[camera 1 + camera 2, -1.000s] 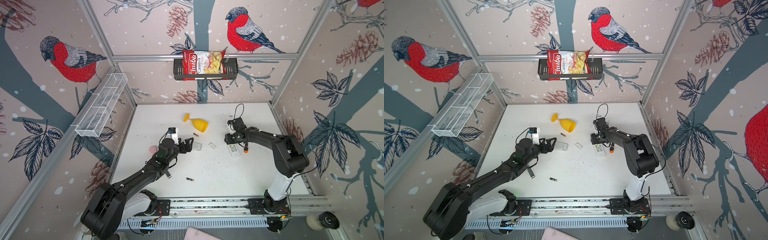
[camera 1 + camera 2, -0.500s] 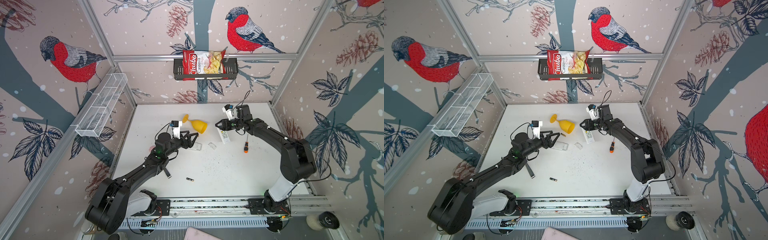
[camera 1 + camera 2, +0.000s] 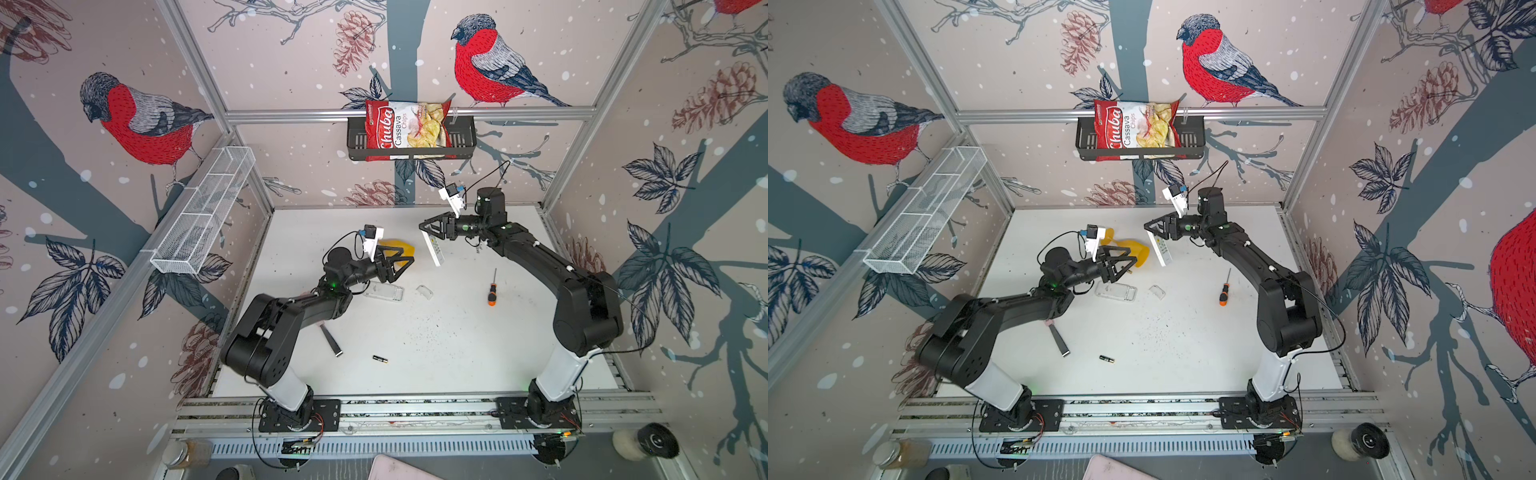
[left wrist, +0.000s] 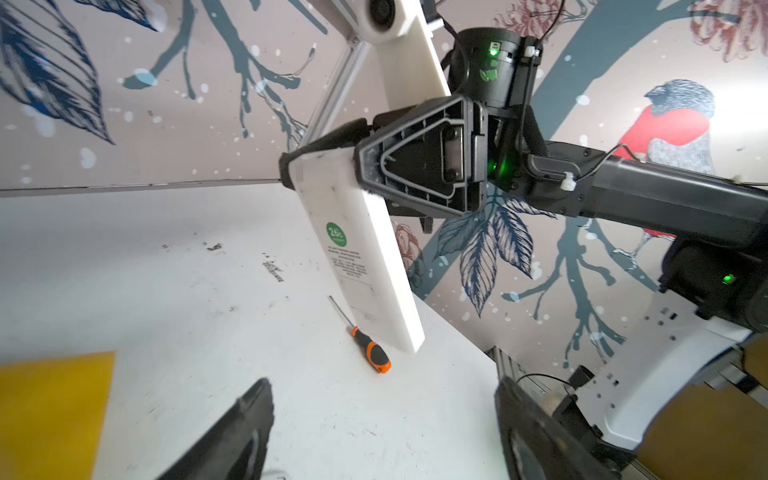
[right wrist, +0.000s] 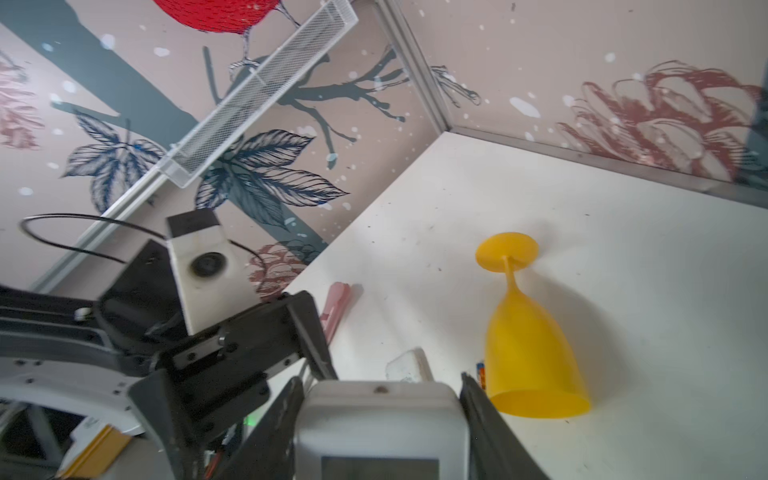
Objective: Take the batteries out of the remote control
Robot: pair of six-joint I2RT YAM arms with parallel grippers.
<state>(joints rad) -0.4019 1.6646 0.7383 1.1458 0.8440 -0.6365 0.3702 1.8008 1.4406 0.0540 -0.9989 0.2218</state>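
Right hand holds the slim white plastic remote aloft, left hand wide open, probably prying its back next.

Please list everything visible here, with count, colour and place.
remote: 1, white, in the right gripper, above the table
battery: at least 1, black and gold, front of table
screwdriver: 1, orange and black, table's right side
goblet: 1, yellow, on its side, back of table
clear plastic pieces: 2, transparent, mid table
strip: 1, black, front-left of table
chips bag: 1, red-white, in black basket on back wall
wire basket: 1, white, left wall
left gripper: 1, black, open
right gripper: 1, black, shut on remote
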